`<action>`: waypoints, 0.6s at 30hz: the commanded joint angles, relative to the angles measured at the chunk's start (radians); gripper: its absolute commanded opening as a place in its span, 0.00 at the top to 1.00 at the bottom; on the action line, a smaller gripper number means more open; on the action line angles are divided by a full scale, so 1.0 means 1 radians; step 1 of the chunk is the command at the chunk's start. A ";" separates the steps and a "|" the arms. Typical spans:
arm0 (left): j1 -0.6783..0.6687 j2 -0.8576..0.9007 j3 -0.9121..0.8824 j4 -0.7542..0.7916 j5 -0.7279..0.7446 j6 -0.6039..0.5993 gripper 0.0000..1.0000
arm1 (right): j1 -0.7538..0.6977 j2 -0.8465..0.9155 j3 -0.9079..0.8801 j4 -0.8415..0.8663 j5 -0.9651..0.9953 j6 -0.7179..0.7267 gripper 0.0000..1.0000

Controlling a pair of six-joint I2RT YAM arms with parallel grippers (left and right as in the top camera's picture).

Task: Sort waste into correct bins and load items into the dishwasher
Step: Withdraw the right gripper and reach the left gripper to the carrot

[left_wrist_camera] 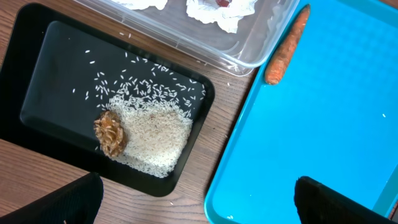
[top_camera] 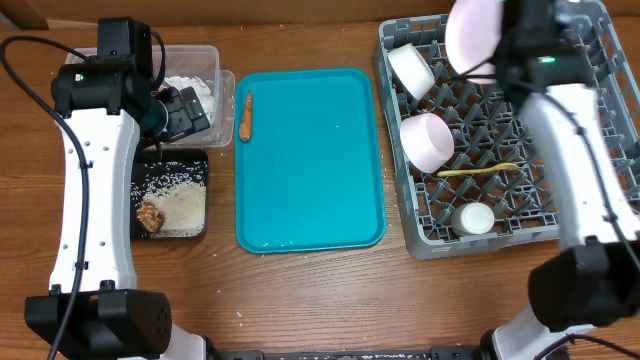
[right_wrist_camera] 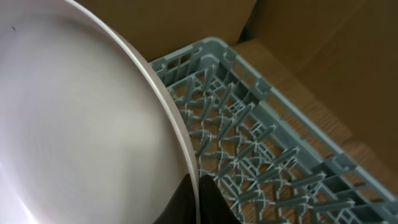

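Observation:
My right gripper (right_wrist_camera: 198, 199) is shut on the rim of the round white plate (right_wrist_camera: 81, 130) and holds it on edge above the grey dish rack (top_camera: 600, 60); the plate shows in the overhead view (top_camera: 472, 35) at the rack's back. Two pale bowls (top_camera: 412, 68) (top_camera: 428, 140), the yellow spoon (top_camera: 478, 170) and the small white cup (top_camera: 474, 217) sit in the rack. My left gripper (left_wrist_camera: 196, 202) is open and empty above the table between the black tray (left_wrist_camera: 37, 74) and the teal tray. An orange carrot stick (left_wrist_camera: 286, 46) lies on the teal tray's edge. Rice (left_wrist_camera: 152, 130) and a brown chunk (left_wrist_camera: 111, 134) lie in the black tray. Napkins (left_wrist_camera: 221, 12) lie in the clear tub (top_camera: 222, 80).
The large teal tray (top_camera: 310, 160) lies mid-table between the bins and the rack. A few stray rice grains lie on the table (left_wrist_camera: 224, 186) and on the teal tray. Cardboard walls stand behind the rack (right_wrist_camera: 298, 37).

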 commanded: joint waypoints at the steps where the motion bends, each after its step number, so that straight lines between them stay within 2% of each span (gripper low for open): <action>1: 0.002 0.008 0.006 0.001 -0.013 -0.002 0.00 | 0.021 0.033 -0.054 0.067 0.282 -0.064 0.96; 18: 0.002 0.008 0.006 0.001 -0.013 -0.002 0.00 | 0.017 0.065 -0.200 0.161 0.169 -0.059 0.96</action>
